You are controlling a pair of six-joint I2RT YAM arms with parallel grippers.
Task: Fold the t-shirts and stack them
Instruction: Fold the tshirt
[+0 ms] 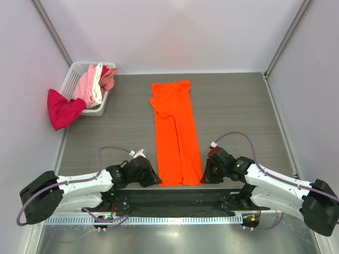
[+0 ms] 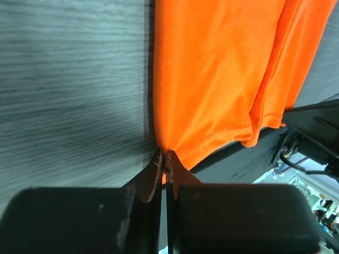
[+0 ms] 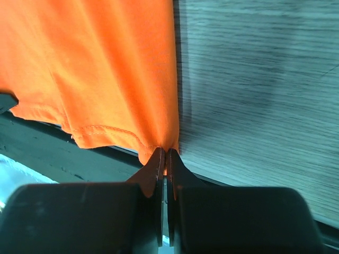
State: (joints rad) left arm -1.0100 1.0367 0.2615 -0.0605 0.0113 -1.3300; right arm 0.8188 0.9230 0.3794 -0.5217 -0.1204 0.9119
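Now my left gripper (image 2: 162, 159) and right gripper (image 3: 163, 156) each pinch a near hem corner of the orange t-shirt (image 1: 175, 137) on the table (image 1: 233, 106).

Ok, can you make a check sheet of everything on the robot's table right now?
surface: grey wood-look table, flat, no spills seen
job's things: orange shirt laid long, sides folded in; dark pink shirt hanging over the basket side; pale pink and white shirts bunched inside
clutter: nothing seen
end effectors: left end effector shut on the orange shirt's near left corner; right end effector shut on its near right corner
cables: purple cables loop off both arms, not on the cloth
surroundings: plain white walls, metal corner posts
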